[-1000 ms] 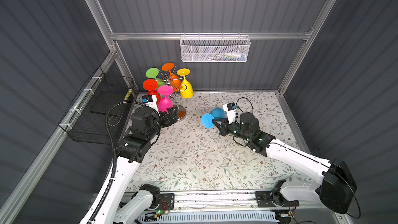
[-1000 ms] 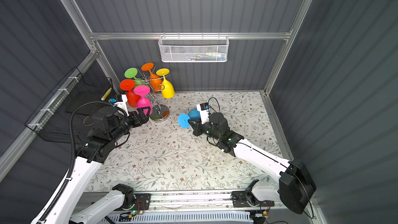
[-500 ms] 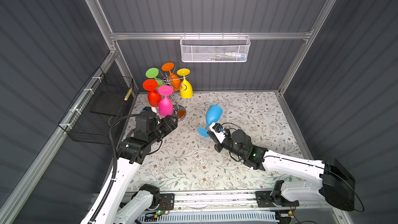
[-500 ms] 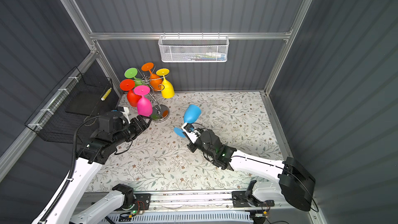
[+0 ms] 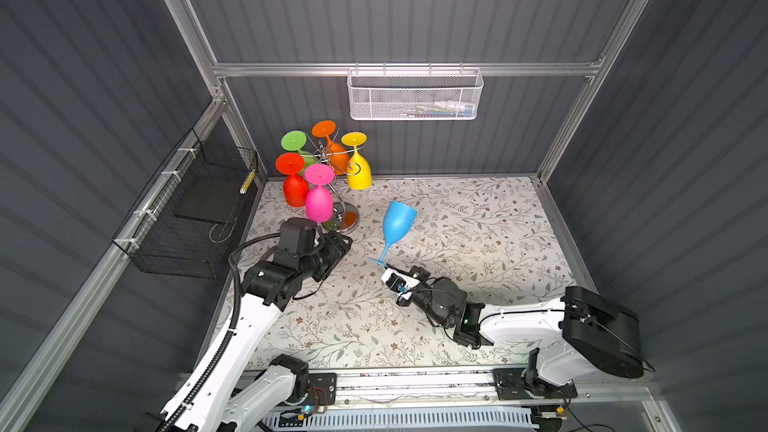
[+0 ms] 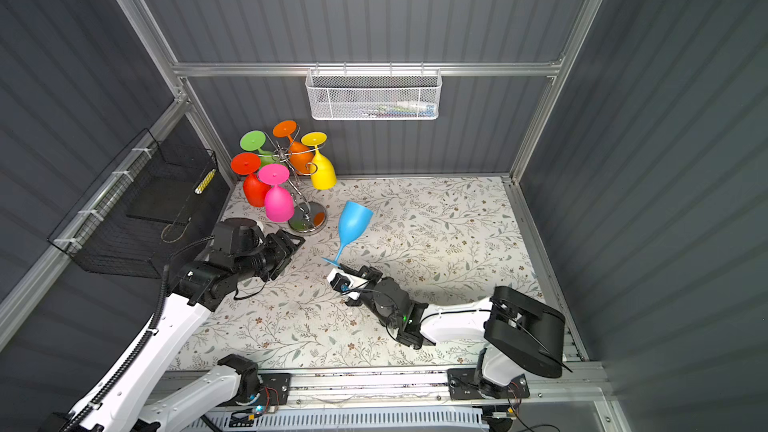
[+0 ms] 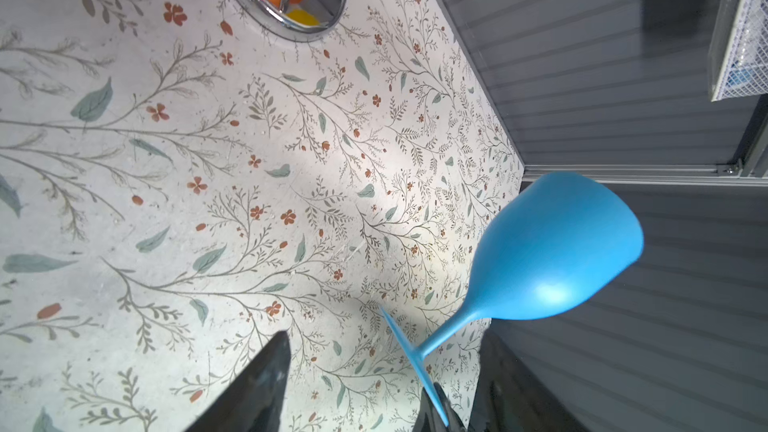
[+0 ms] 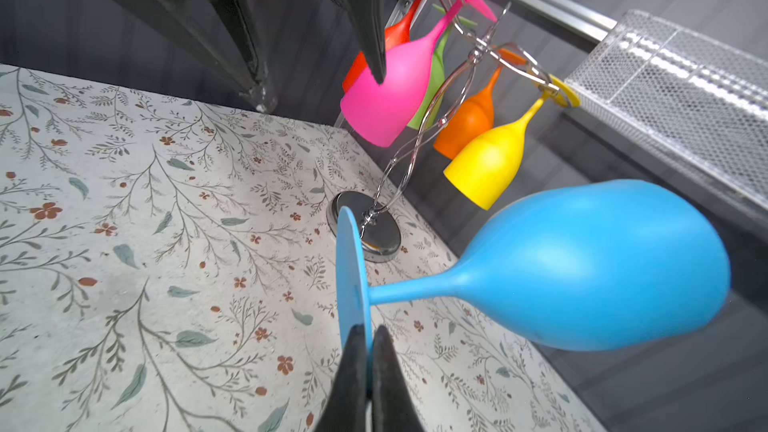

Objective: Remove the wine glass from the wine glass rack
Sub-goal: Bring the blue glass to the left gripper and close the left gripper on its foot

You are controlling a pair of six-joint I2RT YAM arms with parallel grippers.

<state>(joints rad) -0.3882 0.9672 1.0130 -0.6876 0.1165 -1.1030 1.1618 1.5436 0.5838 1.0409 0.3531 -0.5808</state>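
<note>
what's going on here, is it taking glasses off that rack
The right gripper is shut on the foot of the blue glass, holding it tilted, bowl up, off the rack and beside it. Five more glasses hang upside down on the rack. The left gripper is open and empty, near the rack's base.

Left arm (image 5: pixel 249 328) and right arm (image 5: pixel 519 322) on the aluminium rail (image 5: pixel 415 378): white shells, black joints; ribbed black cable (image 5: pixel 237 305) along the left.
</note>
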